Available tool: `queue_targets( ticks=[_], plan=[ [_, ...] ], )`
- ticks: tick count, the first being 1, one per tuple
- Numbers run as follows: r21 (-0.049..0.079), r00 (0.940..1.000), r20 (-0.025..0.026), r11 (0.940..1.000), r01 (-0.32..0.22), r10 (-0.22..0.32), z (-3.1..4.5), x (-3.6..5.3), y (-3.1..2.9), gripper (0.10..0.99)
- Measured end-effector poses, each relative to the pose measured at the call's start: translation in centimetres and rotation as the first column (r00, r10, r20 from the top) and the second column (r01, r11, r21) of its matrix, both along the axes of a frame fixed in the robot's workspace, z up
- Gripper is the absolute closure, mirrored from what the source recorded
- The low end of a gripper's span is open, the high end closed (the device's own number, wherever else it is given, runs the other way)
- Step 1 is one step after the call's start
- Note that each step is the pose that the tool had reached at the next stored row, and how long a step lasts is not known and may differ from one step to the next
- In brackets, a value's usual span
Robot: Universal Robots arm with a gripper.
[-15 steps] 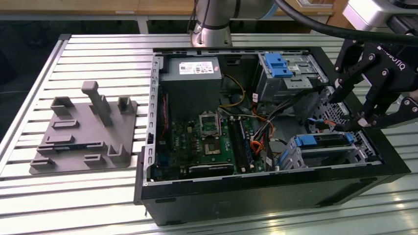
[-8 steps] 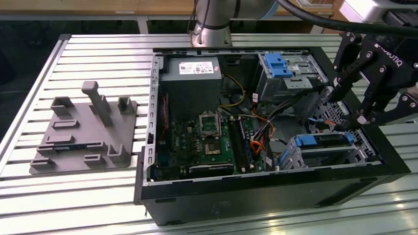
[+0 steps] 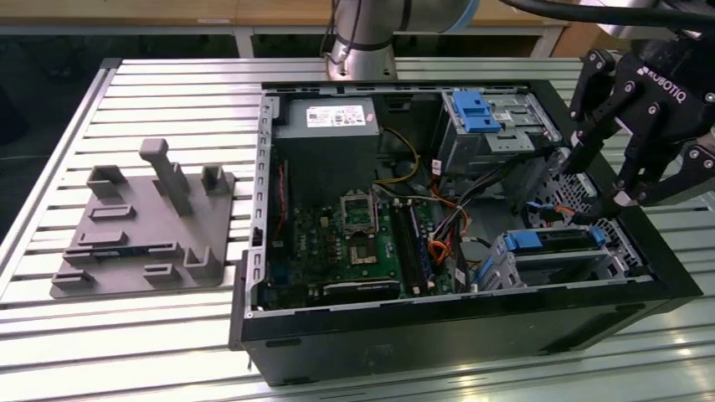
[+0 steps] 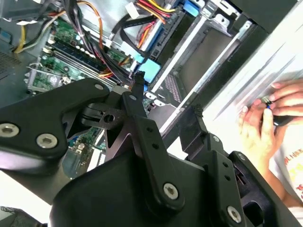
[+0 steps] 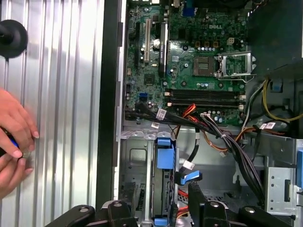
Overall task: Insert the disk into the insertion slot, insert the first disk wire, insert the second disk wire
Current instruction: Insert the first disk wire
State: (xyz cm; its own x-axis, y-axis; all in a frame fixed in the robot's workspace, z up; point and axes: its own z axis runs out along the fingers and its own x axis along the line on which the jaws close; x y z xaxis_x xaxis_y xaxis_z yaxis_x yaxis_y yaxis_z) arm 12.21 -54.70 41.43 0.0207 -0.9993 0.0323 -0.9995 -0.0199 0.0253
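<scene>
Catches the tool [image 3: 594,182] spread wide and empty above the open computer case [image 3: 447,327], with the disk [image 3: 555,243] lying in the insertion slot [image 3: 497,270].

In the exterior view, places the tool over the case's side at the exterior view's right, near the disk but apart from it, and sets the blue-framed disk in the low silver cage, well apart from the taller cage [image 3: 491,126] with its blue clip. In the second wrist view, shows the black fingers [image 4: 142,123] parted with nothing between them. In the first wrist view, finds a black cable with a blue plug [image 5: 188,178] just beside the disk, the green motherboard [image 5: 199,66] beyond, and a person's hands [image 5: 12,142] on the slatted desk [image 5: 61,94] outside the case. Leaves a grey fixture plate [image 3: 146,234] at the exterior view's left.
</scene>
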Motion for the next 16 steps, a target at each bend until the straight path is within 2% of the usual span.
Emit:
queue_targets(
  ticks=[2, 4, 9, 16],
  plan=[
    [-0.007, 1.0, -0.0065, 1.0, 0.001, -0.001, -0.01, 0.42, 0.0, 0.529],
    [-0.01, 0.9999, -0.0073, 0.9999, 0.011, -0.011, -0.06, 0.54, 0.03, 0.529],
    [-0.011, 0.9953, -0.0071, 0.9953, 0.096, -0.096, -0.27, 0.58, 0.03, 0.529],
    [-0.04, 0.9948, -0.0246, 0.9944, 0.098, -0.099, -0.35, 2.33, 0.08, 0.529]
  ],
)
